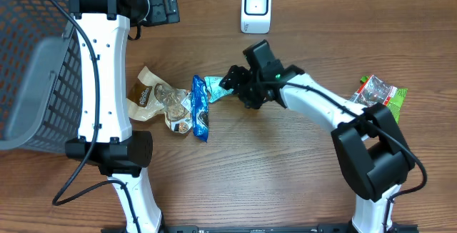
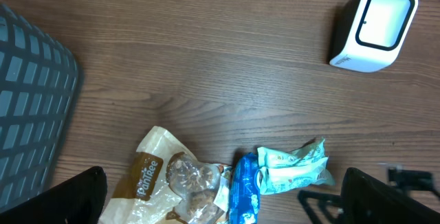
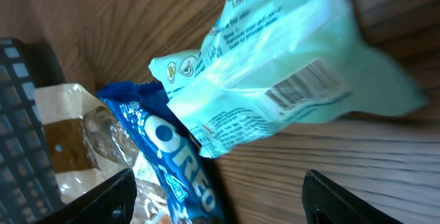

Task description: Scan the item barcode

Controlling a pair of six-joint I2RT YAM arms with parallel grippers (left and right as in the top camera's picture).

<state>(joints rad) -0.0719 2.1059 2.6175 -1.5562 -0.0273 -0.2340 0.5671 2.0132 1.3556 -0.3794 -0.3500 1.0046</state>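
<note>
We see bright, even light, soft shadows on the table [image 1: 285,183]; the packet [image 3: 275,66] blurs at its edge.

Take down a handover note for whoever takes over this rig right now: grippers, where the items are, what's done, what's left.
Left gripper: open, empty, raised near the basket.
Right gripper: open, at the teal packet, not clamped on it.
Items: the teal packet lies against the Oreo pack, with its barcode showing in the right wrist view. The tan cookie bag is beside them and the green packet is at the far right. Nothing is in front of the scanner.
Done: approach only.
Left: grip the packet, lift it, present the barcode to the scanner.
</note>
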